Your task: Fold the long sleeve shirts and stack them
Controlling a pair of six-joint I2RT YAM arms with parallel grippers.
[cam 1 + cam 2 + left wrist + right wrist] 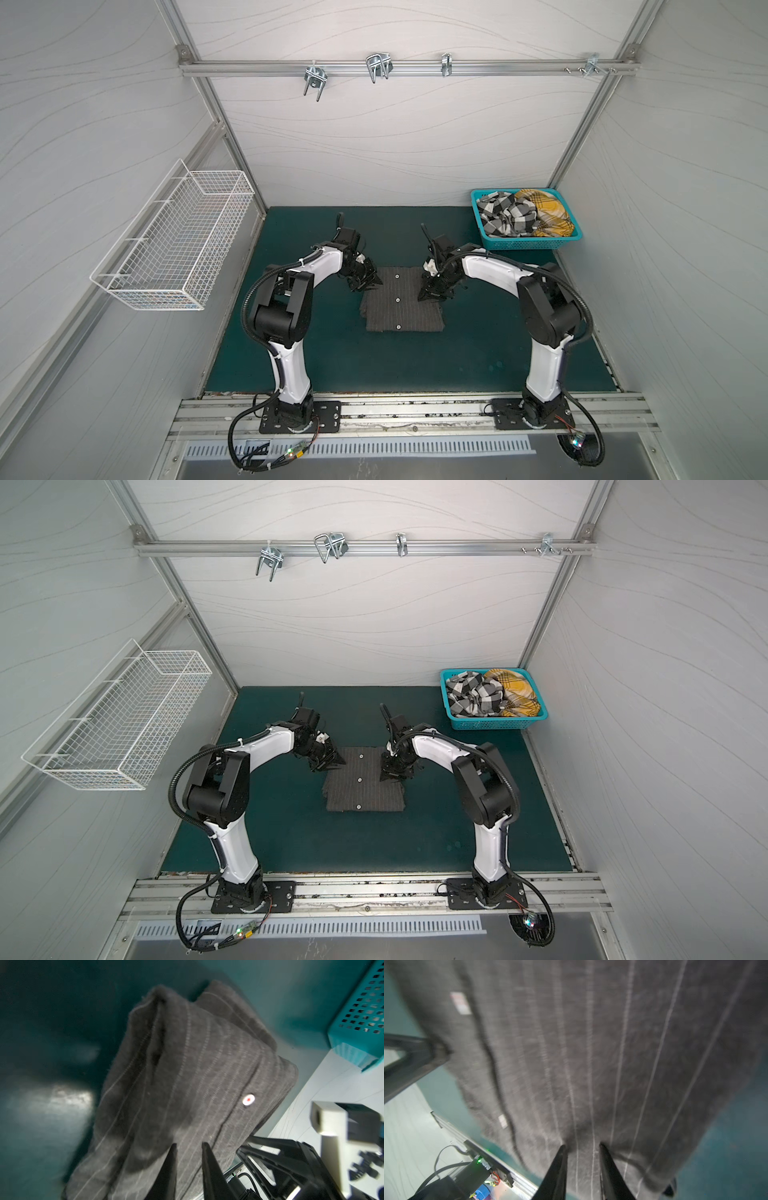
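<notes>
Top views: charcoal shirt folded flat at centre of mat; button row runs far edge to near edge.
Surroundings: teal basket in far right corner holds checked shirt and yellow plaid shirt.
Left gripper: covers the shirt's far left corner; fingers slightly apart over cloth, grip cannot be told.
Right gripper: over the shirt's far right part, fingers slightly apart.

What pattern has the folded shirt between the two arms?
The shirt is charcoal grey with thin pale pinstripes; the left wrist view shows it best.
</notes>
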